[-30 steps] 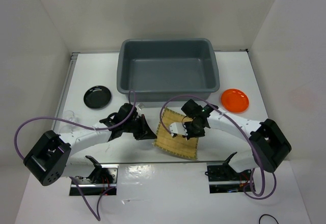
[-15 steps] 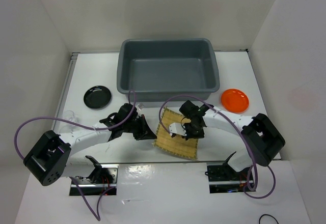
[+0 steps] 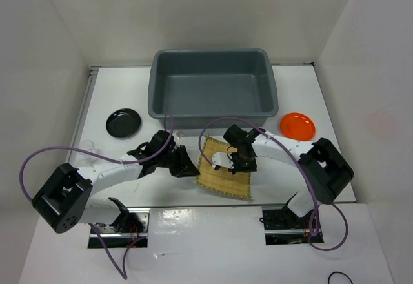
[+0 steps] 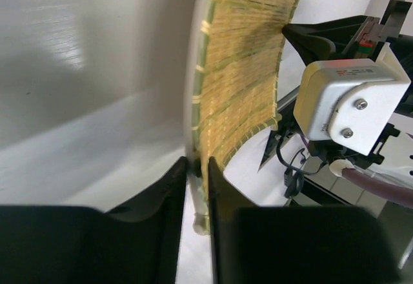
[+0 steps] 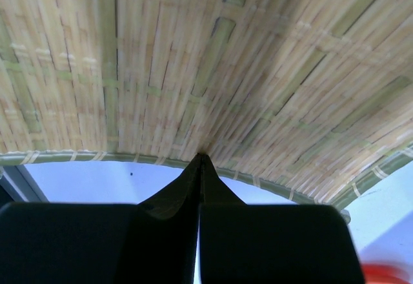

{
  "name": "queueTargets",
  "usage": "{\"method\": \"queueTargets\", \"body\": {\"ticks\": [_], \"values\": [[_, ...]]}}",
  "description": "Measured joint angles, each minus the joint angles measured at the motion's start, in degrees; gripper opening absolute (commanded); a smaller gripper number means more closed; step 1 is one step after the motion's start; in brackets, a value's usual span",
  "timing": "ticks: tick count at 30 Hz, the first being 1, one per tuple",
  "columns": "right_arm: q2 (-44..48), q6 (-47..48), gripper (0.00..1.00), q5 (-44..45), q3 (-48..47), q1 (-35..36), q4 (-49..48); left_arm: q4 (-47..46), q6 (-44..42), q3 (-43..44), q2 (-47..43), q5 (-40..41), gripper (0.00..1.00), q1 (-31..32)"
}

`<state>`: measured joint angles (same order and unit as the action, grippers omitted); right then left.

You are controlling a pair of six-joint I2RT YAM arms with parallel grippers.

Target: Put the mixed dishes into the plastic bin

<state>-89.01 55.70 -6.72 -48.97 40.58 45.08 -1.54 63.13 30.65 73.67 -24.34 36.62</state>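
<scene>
The left fingers [image 4: 164, 190] are slightly open at the left edge of the mat [image 3: 216, 177], in the middle of the top view. The right fingers [image 5: 181, 193], pressed together, nip its other side. The right arm has swung in since a moment ago and the mat now bends up, so lifting it to the bin [image 3: 210, 52] above looks near. The glass cup [image 3: 87, 147] at far left is hard to see.

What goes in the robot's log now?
left gripper: slightly open, opening | right gripper: shut on square tan woven mat | large grey plastic bin: empty
</scene>
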Motion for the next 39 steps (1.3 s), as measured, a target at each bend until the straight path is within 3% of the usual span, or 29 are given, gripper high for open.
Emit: {"method": "queueTargets", "body": {"ticks": [5, 11, 20, 27, 28, 33, 39], "values": [[-0.46, 0.0, 0.0, 1.05, -0.28, 0.0, -0.13, -2.51, -0.22, 0.76, 2.45, -1.99, 0.6, -0.02], [-0.72, 0.04, 0.0, 2.93, -0.28, 0.0, -0.24, -6.27, -0.22, 1.44, 5.77, -4.46, 0.64, -0.07], [-0.81, -0.76, 0.0, 4.33, -0.55, 0.0, 0.17, -12.04, 0.24, 3.23, 10.91, -7.65, 0.41, 0.52], [-0.5, -0.85, 0.0, 4.66, -0.59, 0.0, 0.81, -19.54, 1.97, 3.65, 10.91, -9.42, 0.41, 1.53], [-0.5, -0.85, 0.0, 4.72, -0.59, -0.02, 0.9, -20.06, 2.08, 3.89, 10.91, -9.7, 0.38, 1.53], [-0.39, -1.46, 0.0, 4.17, -0.52, -0.61, 1.03, -18.91, 3.26, 4.7, 11.82, -9.16, 0.0, 1.42], [-0.07, -3.48, 0.0, 4.0, -0.59, -0.63, 1.55, -15.82, 4.42, 5.81, 12.46, -8.85, 0.0, 1.46]]}}
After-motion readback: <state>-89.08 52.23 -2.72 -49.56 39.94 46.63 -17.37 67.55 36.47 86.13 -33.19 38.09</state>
